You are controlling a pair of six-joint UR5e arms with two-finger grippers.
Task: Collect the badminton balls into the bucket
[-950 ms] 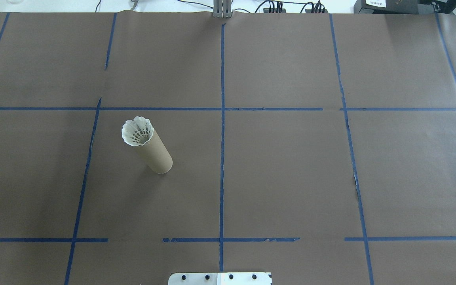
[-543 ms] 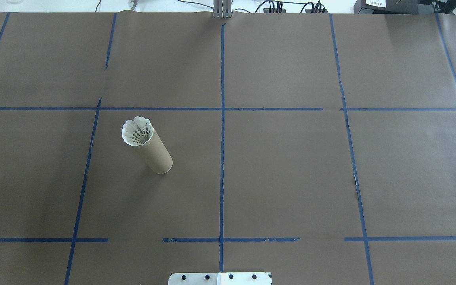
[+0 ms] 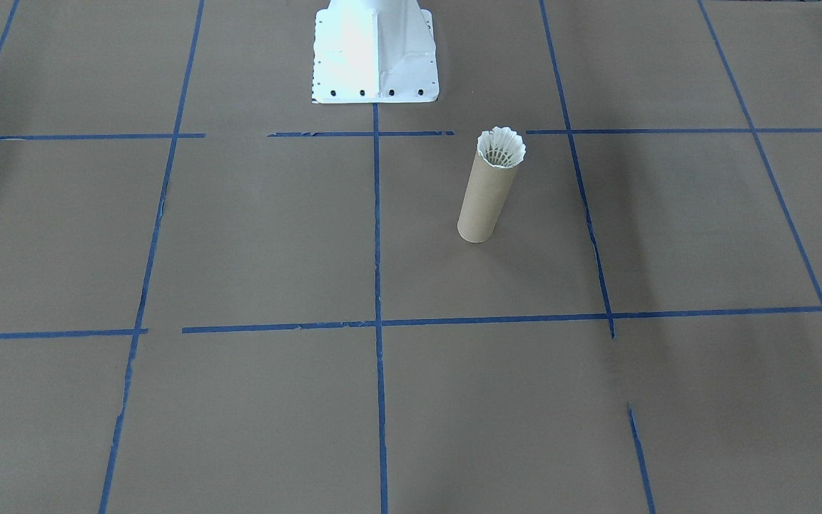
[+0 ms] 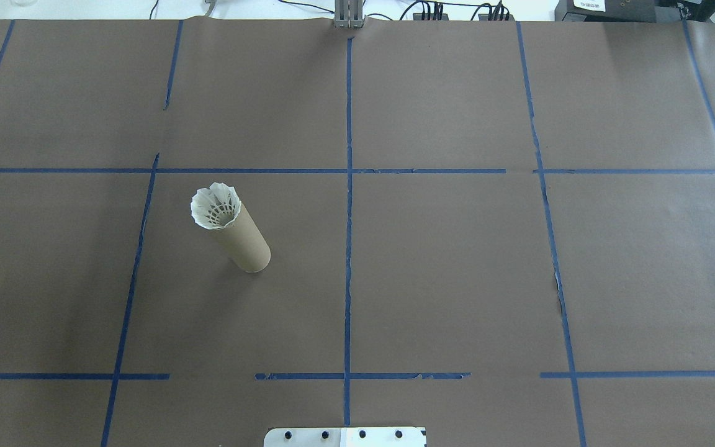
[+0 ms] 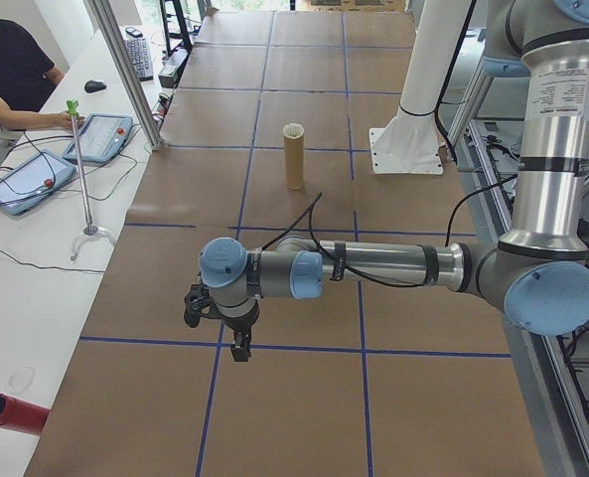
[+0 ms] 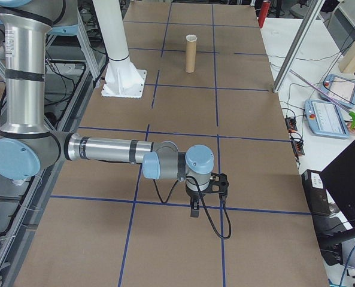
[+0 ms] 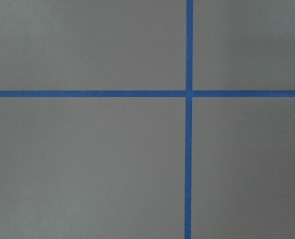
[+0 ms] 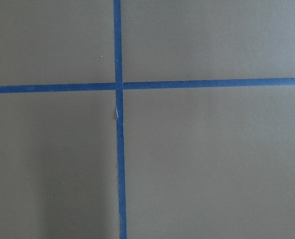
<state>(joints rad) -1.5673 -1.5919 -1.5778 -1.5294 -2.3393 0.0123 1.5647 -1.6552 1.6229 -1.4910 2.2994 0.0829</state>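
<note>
Your left claw (image 5: 238,343) and right claw (image 6: 194,207) hang over the table's (image 4: 457,279) ends; you cannot tell if they are spread. Nothing has moved. The white shuttlecock (image 4: 214,207) sits in the standing brown tube (image 4: 246,239), left of the table's middle.

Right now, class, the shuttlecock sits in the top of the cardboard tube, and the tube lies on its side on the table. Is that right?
Not quite. The shuttlecock does sit in the top of the cardboard tube, but the tube stands upright on the table, as the exterior left view shows most plainly.
</note>
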